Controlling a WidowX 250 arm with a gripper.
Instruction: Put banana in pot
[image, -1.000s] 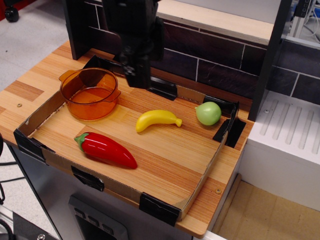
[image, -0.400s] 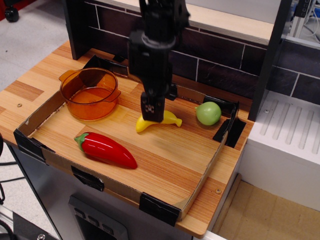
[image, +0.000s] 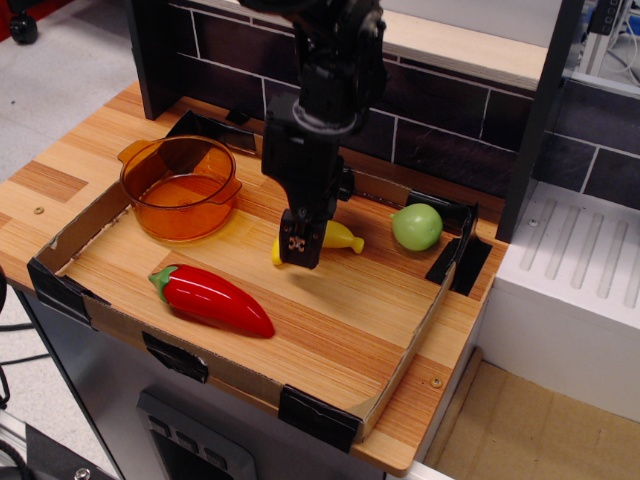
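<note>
Four toys lie inside a shallow cardboard-walled tray (image: 90, 225) on the wooden counter (image: 60, 175). The banana (image: 340, 237) lies near the tray's middle, its left part hidden behind the black gripper (image: 300, 250), which hangs low right over it. Whether the jaws are spread or pinching the fruit cannot be told from this angle. The pot (image: 182, 187) sits in the far left corner, well apart from the banana. A red pepper (image: 212, 299) lies near the front left, a green fruit (image: 416, 226) at the far right.
</note>
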